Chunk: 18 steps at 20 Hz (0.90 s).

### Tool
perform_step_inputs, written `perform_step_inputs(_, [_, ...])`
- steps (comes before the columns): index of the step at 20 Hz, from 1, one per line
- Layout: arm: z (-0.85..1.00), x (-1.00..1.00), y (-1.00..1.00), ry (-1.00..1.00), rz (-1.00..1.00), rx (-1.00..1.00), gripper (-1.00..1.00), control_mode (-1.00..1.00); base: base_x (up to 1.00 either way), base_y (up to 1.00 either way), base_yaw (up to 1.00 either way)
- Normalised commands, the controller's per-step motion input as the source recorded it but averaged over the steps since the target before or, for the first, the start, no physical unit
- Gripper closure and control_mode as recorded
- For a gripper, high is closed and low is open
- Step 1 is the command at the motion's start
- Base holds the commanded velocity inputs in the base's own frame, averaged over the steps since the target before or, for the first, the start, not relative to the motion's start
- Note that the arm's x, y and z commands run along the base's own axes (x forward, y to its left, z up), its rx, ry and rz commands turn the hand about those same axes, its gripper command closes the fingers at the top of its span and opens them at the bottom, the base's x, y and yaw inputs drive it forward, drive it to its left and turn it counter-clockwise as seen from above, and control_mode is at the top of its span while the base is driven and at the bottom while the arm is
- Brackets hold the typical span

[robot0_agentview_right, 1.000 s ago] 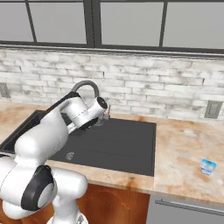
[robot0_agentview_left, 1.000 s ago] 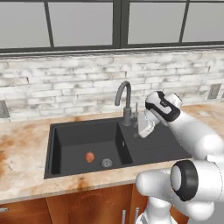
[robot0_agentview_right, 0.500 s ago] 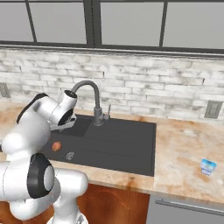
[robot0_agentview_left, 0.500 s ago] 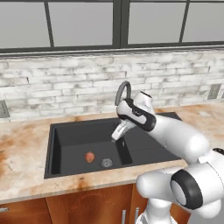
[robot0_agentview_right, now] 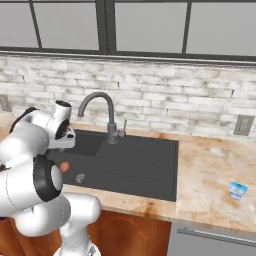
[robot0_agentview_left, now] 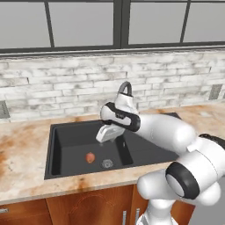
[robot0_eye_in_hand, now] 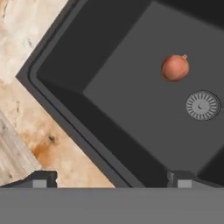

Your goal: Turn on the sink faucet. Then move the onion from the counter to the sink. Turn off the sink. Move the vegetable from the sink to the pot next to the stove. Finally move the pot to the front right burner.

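Over the black sink (robot0_agentview_left: 70, 145), in the left base view, the tool (robot0_agentview_left: 104, 133) hangs above the basin, swung there from beside the faucet (robot0_agentview_left: 125, 88) within the past second. The onion (robot0_agentview_left: 90, 157) lies on the basin floor below the tool and a little toward the front, just beside the drain (robot0_agentview_left: 107, 164). The faucet now stands behind the tool, apart from it, and no running water can be made out, so the turn-off step looks finished.

From the right base view, the arm reaches across the sink's (robot0_agentview_right: 150, 165) left end, where half a second ago it was still passing in front of the faucet (robot0_agentview_right: 102, 112). The onion (robot0_agentview_right: 64, 167) peeks out from behind the arm, low and close to it, with the drain (robot0_agentview_right: 80, 178) just beside. A small blue-and-white item (robot0_agentview_right: 238, 190) sits on the counter (robot0_agentview_right: 215, 170) well apart to the right.

In the hand view, the tool (robot0_eye_in_hand: 112, 178) looks down with its fingers spread wide and empty. The onion (robot0_eye_in_hand: 175, 68) rests ahead and to one side, near the drain (robot0_eye_in_hand: 202, 105), not yet centred between the fingers. The shift suggests the reach for the onion has begun; descent and centring remain, then the carry to the pot.
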Motion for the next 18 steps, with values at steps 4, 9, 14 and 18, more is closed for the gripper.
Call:
perform_step_inputs(4, [-0.37,0.34,0.16,0.00,-0.10,-0.16,-1.00,-1.00,0.00,0.00,0.00])
perform_step_inputs(9, [-0.29,0.03,0.02,0.00,-0.07,-0.06,-1.00,-1.00,0.00,0.00,0.00])
perform_step_inputs(14, [-0.25,0.26,0.10,0.00,-0.33,-0.01,-1.00,-1.00,0.00,0.00,0.00])
perform_step_inputs(18, [-0.35,0.31,0.23,0.00,-0.40,-0.02,-1.00,-1.00,0.00,0.00,0.00])
